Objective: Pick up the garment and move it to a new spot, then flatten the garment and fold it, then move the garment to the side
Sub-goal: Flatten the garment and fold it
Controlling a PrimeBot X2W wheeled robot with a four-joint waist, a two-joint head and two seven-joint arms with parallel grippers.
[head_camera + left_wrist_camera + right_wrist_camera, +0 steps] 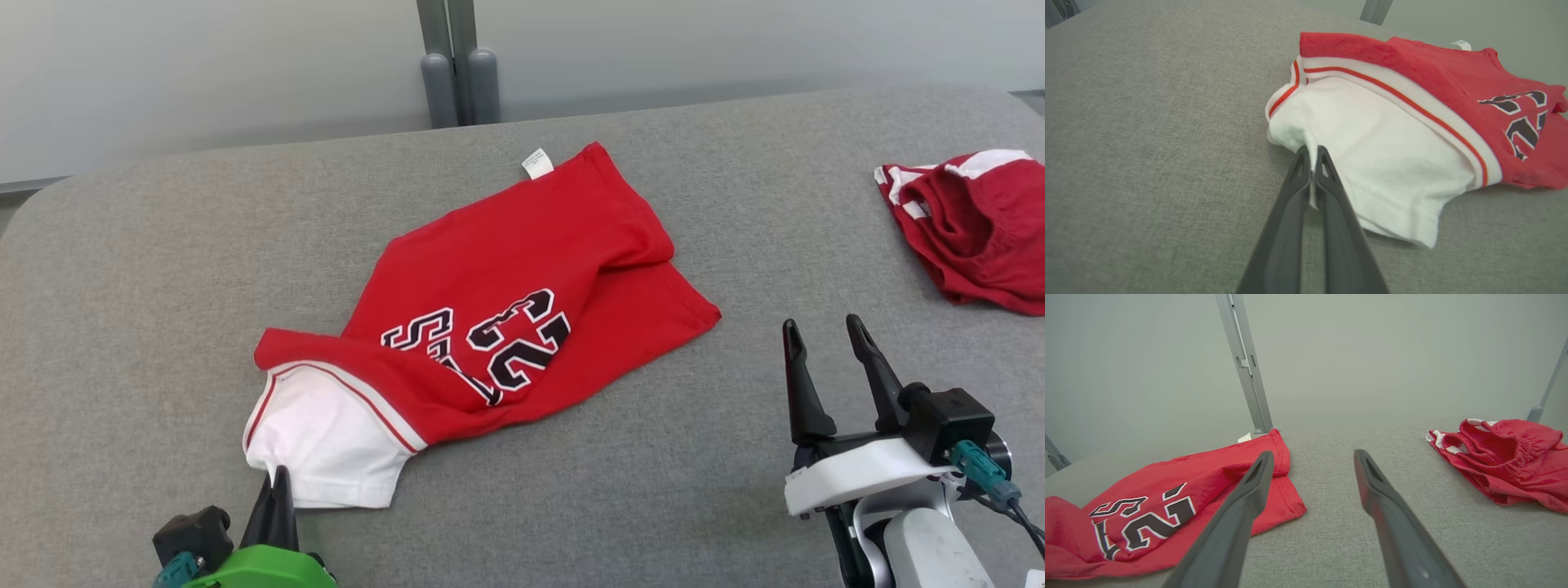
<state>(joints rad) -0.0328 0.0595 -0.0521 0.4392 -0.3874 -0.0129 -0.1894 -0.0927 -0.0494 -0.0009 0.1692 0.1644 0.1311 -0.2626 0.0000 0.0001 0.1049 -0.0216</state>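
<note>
Closest to me, the left gripper [277,480] has its two dark fingers pressed together on a pinch of cloth. It's the near-left corner of the white sleeve [1384,155], and in the left wrist view a small fold of it is squeezed between the tips. The rest of the sleeve lies on the grey padded surface [122,286].

Over on my right, the right gripper [820,328] has its fingers spread wide with nothing between them. It's pointing away from me, near the garment's right hem but not touching it.

The garment [506,269] itself — red, with that white sleeve trimmed in a red stripe — lies rumpled in the middle of the surface, slanting from near left to far right. A black-and-white print [490,343] runs across its front, and I can see a fold doubled over on the far-right side. At its far edge a small white tag [536,162] sticks out.

Further back on the right, well apart, a second garment [980,237] in red and white sits bunched up. Beyond the surface's far edge, grey posts [460,73] stand against a pale wall [204,65].
</note>
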